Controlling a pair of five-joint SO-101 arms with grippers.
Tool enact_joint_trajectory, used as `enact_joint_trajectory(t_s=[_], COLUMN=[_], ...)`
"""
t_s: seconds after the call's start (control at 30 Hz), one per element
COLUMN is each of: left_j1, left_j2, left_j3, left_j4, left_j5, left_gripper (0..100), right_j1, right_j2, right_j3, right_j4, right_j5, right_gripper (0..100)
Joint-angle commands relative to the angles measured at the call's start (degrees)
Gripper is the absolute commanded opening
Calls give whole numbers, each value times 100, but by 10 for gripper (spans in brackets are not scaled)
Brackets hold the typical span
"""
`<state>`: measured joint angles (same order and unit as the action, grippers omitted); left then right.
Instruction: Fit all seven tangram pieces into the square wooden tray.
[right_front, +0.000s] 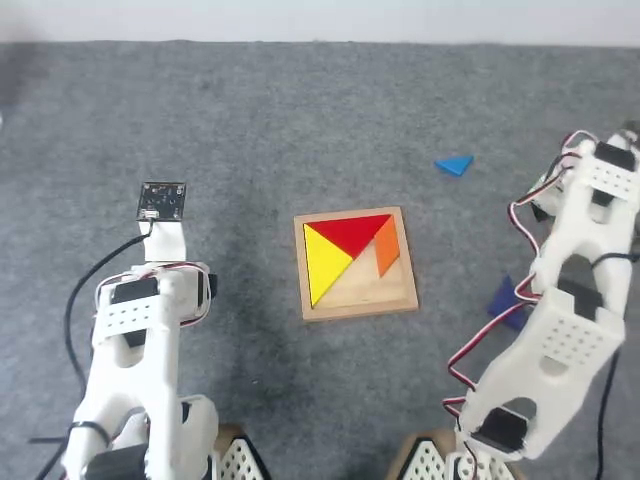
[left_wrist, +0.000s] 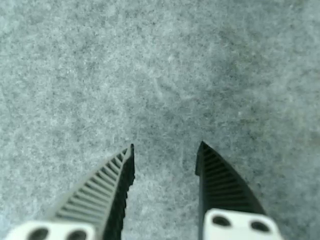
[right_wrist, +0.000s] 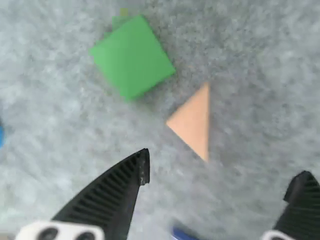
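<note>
Grey felt (right_front: 200, 120) covers the table; wooden tray (right_front: 360, 311) sits at centre. Seated: red triangle (right_front: 350, 232), yellow triangle (right_front: 325, 262), orange piece (right_front: 387, 246). I count three of seven.

Loose:
- light blue triangle (right_front: 455, 165), between 1 and 2 o'clock of tray
- dark blue piece (right_front: 507, 298), about 3 o'clock
- green square (right_wrist: 132, 56) and tan triangle (right_wrist: 193, 121), beneath right gripper (right_wrist: 223, 170), fingers spread

Left gripper (left_wrist: 167, 145) also gapes, holding nothing.

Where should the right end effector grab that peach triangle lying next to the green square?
Likely from straight above: the peach triangle lies flat on the grey mat, so only its thin edges can be pinched. One finger on the long edge, the other at the opposite corner. The right end effector hangs open near it.
</note>
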<state>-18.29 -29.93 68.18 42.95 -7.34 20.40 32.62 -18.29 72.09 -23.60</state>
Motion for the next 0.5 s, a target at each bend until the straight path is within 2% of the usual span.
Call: enact_joint_trajectory(t_s=[0.0, 0.37, 0.47], left_j1=[53, 53, 53], left_j2=[-149, -149, -149], left_j3=[-22, -22, -22], left_j4=[-70, -70, -70], left_j5=[-53, -53, -53], left_gripper=[203, 203, 203], right_j1=[-66, 75, 84], right_j2=[127, 664, 778], right_j3=[-123, -360, -703], right_j4=[-391, -497, -488], right_j5=[-220, -229, -220], right_gripper=[437, 434, 364])
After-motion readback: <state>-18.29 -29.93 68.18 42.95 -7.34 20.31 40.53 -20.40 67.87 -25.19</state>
